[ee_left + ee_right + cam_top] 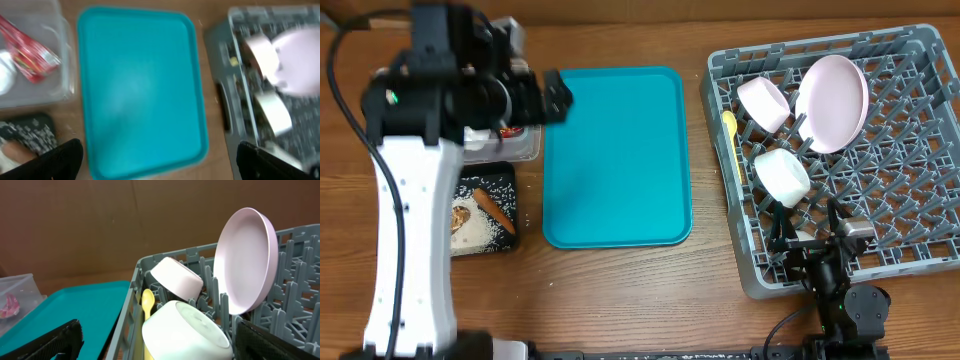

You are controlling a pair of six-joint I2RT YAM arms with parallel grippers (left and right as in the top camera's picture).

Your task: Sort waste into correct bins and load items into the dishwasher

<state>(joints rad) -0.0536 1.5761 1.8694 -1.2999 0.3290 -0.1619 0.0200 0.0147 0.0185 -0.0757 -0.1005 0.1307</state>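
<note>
The red wrapper and the white napkin lie inside the clear tub. Just in front of it, the black tray holds scattered rice, a brown lump and the orange-brown stick. In the grey rack the pink-white plate stands on edge among the pegs. One small bowl is tipped on its side just left of the plate, and the second bowl lies nearer the front. The yellow spoon rests along the rack's left wall. Between the bins and the rack, the teal tray sits flat on the wooden table. The left gripper hangs above the tub side of the teal tray, its jaws spread wide and holding nothing. The right gripper sits at the rack's near edge, facing the bowls, jaws likewise apart and empty.
</note>
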